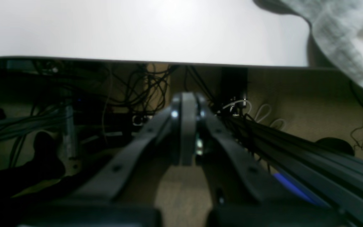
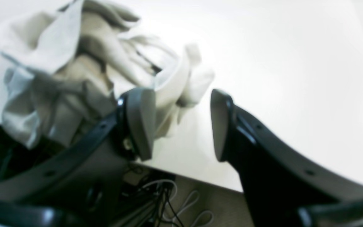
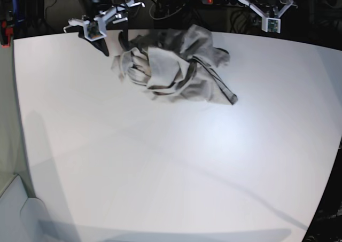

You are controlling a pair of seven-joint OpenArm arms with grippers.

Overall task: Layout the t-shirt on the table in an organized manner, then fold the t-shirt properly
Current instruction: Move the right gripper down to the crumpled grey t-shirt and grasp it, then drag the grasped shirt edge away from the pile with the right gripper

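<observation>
The t-shirt (image 3: 173,65) lies crumpled in a heap near the far edge of the white table (image 3: 160,167). My right gripper (image 2: 181,124) hovers over that edge, open, with nothing between its fingers. The shirt (image 2: 74,63) bunches just beyond its left finger (image 2: 140,123). In the base view this gripper (image 3: 102,43) hangs at the shirt's left side. My left gripper (image 1: 186,126) is shut and empty, held off the table beyond its far edge. A corner of the shirt (image 1: 342,34) droops over that edge to its upper right.
Below the table's far edge (image 1: 137,60) hang tangled cables (image 1: 143,85) and a dark rail (image 1: 310,157). A power strip (image 3: 214,0) with a red light sits behind the table. The left arm's wrist (image 3: 270,18) hangs at the back right.
</observation>
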